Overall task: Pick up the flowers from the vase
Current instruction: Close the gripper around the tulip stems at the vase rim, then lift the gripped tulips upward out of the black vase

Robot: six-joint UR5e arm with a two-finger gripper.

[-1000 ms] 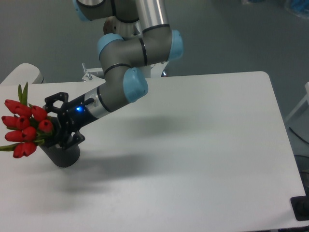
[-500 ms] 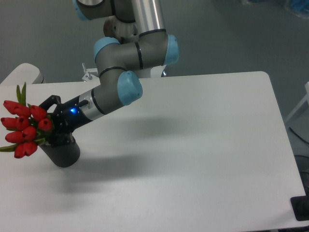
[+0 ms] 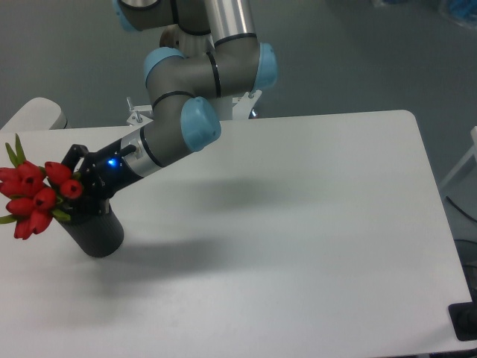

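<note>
Table (image 3: 313,246): white, rounded at its corners, grey floor behind it; a soft shadow of my arm falls across the middle
Flowers (image 3: 33,198): far left, red closed tulip buds leaning out over the table's left edge, a green leaf tip poking up above them; their lower part is hidden behind my claw, right at the mouth of the vase
Vase (image 3: 95,233): matte black cylinder standing on the table near the left edge, directly under the buds and under my claw
My gripper (image 3: 74,188): black, reaching down and to the left, sitting just above the vase's top and pressed in among the buds on their right side; my fingers look drawn in close around the stems (dark on dark there, so I cannot tell whether they truly clamp them)
My wrist light (image 3: 111,164): small blue glow just behind the claw
My arm (image 3: 182,123): grey tubes with light-blue joint caps, coming down from the top centre and bending toward the left
</note>
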